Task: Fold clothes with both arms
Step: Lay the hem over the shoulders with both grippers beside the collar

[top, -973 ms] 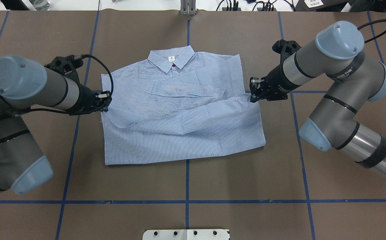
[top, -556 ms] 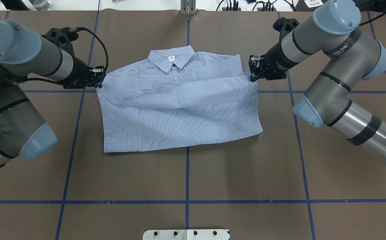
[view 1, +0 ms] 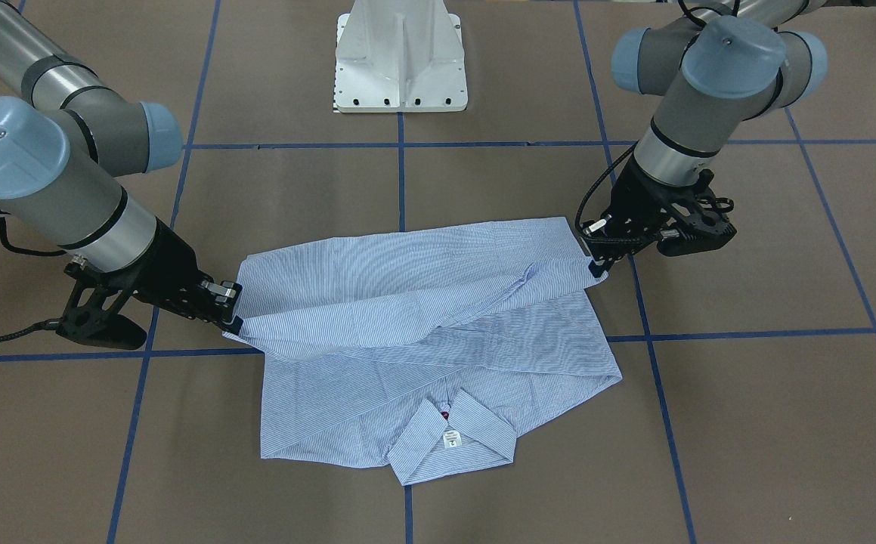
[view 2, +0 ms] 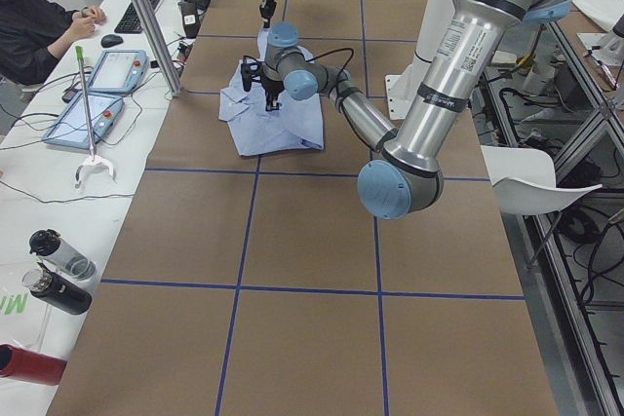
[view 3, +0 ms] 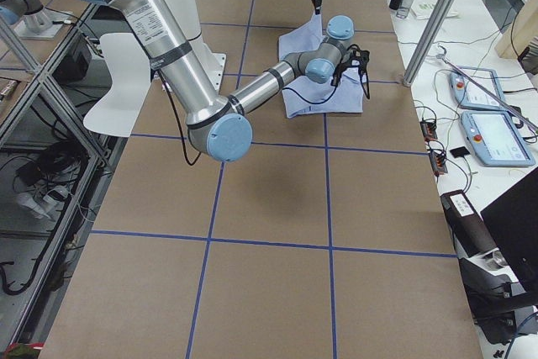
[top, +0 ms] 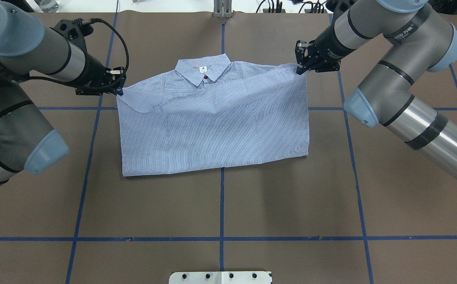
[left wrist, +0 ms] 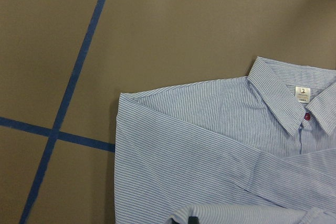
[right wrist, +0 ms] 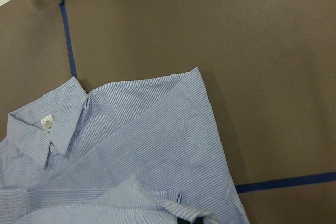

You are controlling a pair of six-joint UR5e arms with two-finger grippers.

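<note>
Left gripper [top: 120,92] and right gripper [top: 299,71] each pinch a corner of the shirt [top: 212,130].

Brown desk [top: 390,197], marked into a grid by blue tape lines [top: 173,238]; lying near its middle, a light blue striped shirt [top: 212,134], collar away from the robot; at the robot's edge, a white base plate [view 1: 401,60]
</note>
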